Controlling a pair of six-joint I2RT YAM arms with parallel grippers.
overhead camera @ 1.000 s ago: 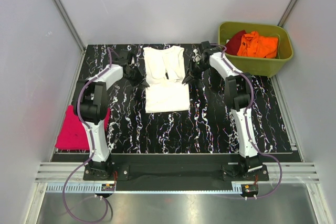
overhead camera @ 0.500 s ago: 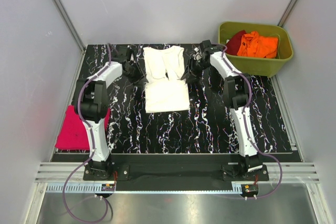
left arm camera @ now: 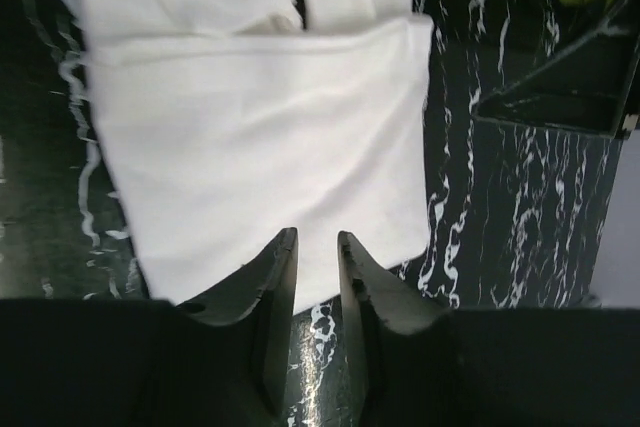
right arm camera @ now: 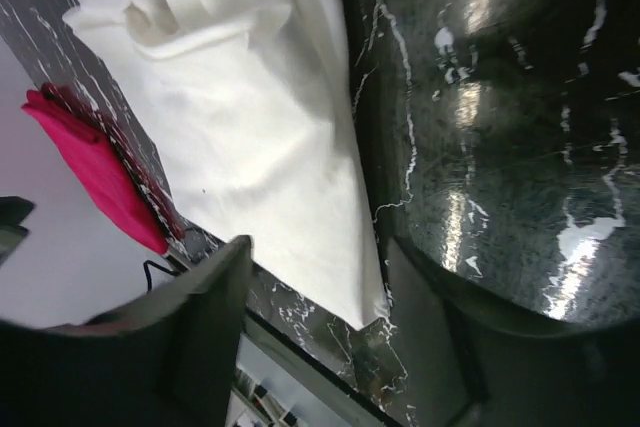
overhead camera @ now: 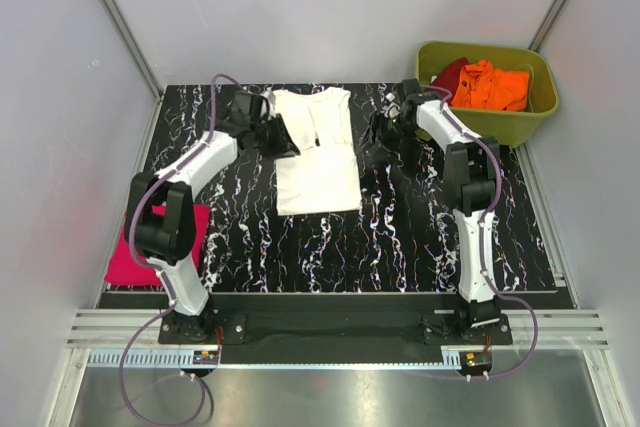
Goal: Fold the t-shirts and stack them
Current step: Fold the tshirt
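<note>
The white t-shirt (overhead camera: 316, 162) lies partly folded at the back middle of the table, its lower half doubled up over the upper part. My left gripper (overhead camera: 272, 133) hovers at its left edge. In the left wrist view the fingers (left arm camera: 316, 242) stand a narrow gap apart over the white cloth (left arm camera: 260, 137), with nothing between them. My right gripper (overhead camera: 382, 134) is just right of the shirt, over bare table. Its jaws (right arm camera: 320, 287) are wide open beside the cloth (right arm camera: 260, 147). A folded magenta shirt (overhead camera: 140, 247) lies at the left edge.
The olive-green tub (overhead camera: 485, 125) at the back right holds an orange shirt (overhead camera: 492, 85) and a dark red one (overhead camera: 449, 75). The table is black with white veining (overhead camera: 400, 237). Grey walls close in both sides and the back. The magenta shirt (right arm camera: 95, 177) shows in the right wrist view.
The left arm has risen, lifting its gripper higher at the shirt's left edge. The right gripper has drawn back a little to the right.
</note>
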